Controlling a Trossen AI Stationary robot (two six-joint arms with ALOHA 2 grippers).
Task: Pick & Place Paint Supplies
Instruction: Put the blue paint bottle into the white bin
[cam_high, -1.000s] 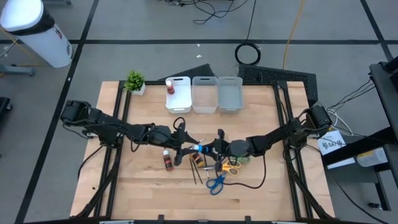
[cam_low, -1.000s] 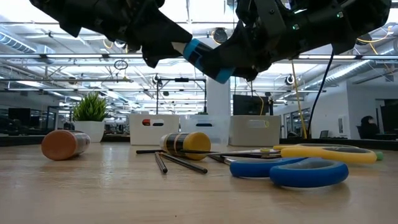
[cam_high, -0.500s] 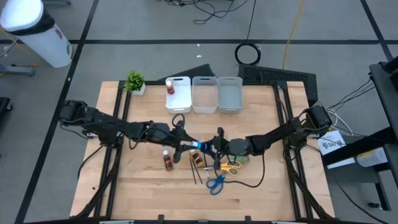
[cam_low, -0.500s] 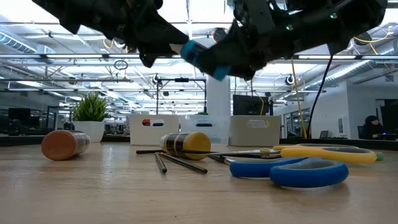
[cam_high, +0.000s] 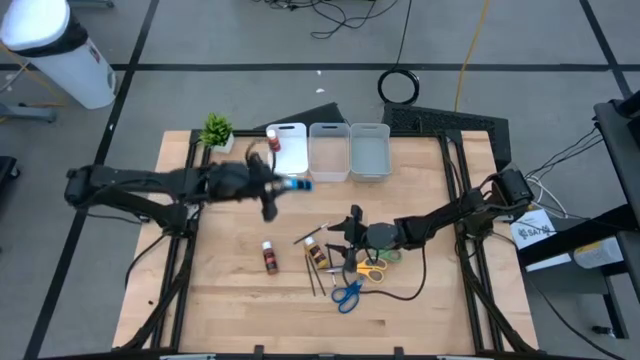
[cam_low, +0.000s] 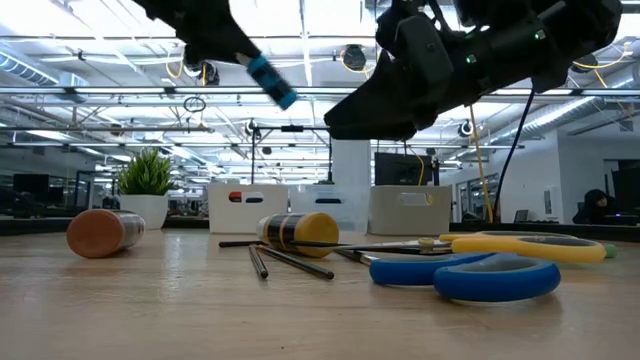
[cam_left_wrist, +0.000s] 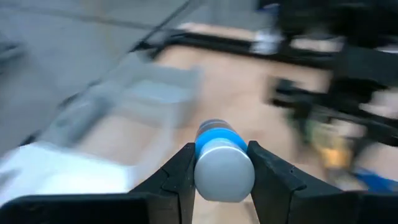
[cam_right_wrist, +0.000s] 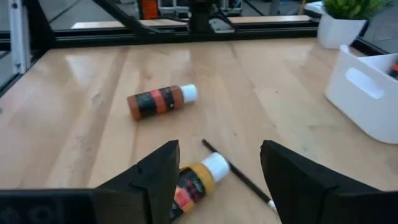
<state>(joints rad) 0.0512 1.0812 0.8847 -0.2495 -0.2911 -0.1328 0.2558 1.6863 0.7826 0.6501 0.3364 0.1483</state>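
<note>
One blue bottle, pinched in the left claw, has been carried from mid-bench to just beside the left bin, which already holds a red bottle. The right claw has let go and hangs spread over the brown bottle, yellow bottle, brushes and scissors. Handover looks done; dropping in comes next.
</note>
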